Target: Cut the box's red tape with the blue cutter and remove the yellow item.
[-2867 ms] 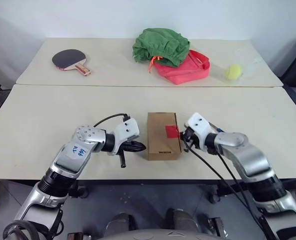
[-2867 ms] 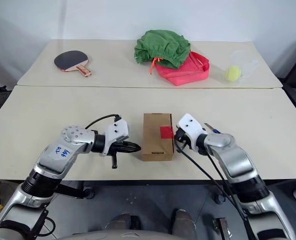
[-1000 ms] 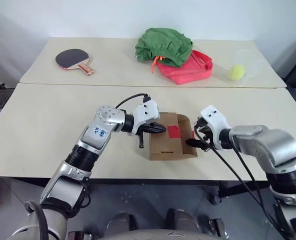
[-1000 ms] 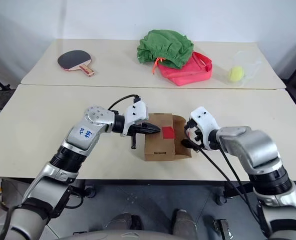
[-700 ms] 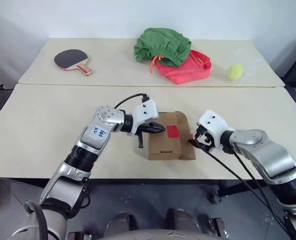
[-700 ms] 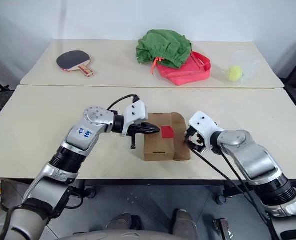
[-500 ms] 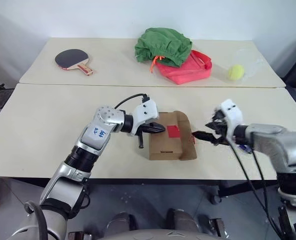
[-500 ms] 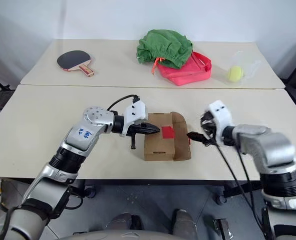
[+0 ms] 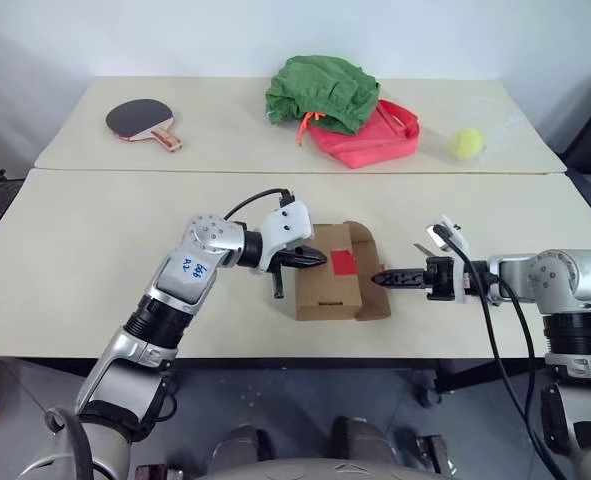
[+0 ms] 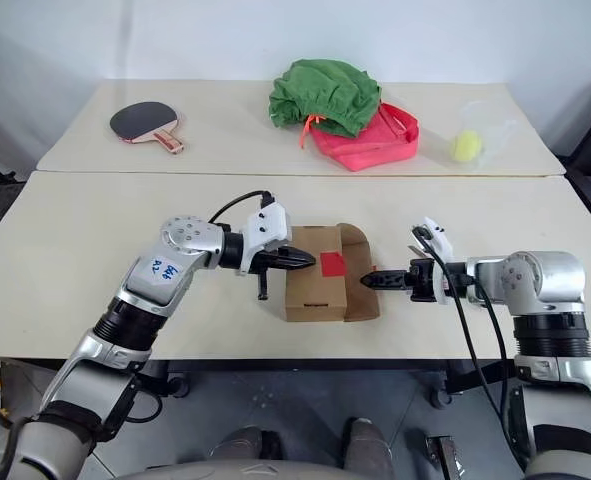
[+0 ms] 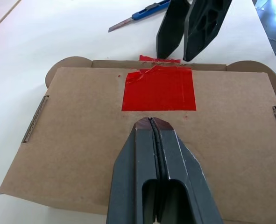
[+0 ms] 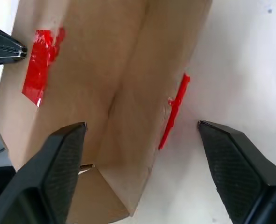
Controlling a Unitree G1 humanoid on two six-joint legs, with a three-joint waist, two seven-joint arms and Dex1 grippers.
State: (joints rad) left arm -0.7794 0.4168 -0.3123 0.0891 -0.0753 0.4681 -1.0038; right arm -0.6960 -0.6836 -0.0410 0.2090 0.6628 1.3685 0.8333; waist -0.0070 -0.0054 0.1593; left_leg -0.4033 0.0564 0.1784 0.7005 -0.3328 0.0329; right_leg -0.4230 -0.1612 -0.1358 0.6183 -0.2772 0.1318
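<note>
The brown box [image 9: 325, 285] lies near the table's front edge, its right flap [image 9: 372, 290] folded outward. The red tape [image 11: 159, 90] sits on the lid, and a torn strip of it [image 12: 175, 109] clings to the flap. My left gripper [image 11: 150, 122] is shut, its tips resting on the lid just short of the tape. My right gripper [image 9: 380, 278] stands open at the flap, one finger to either side. The blue cutter [image 11: 147, 8] lies on the table beyond the box, held by neither gripper. The yellow item is hidden.
On the far table lie a table tennis paddle [image 9: 140, 122], a green cloth bundle [image 9: 322, 92] on a pink-red bag [image 9: 375, 138], and a tennis ball [image 9: 464, 144]. A seam [image 9: 175, 171] joins the two tables. Black cables [image 9: 495, 320] hang from my right wrist.
My right gripper has rolled and now points level at the flap. The flap has folded outward. My left gripper has moved onto the lid.
</note>
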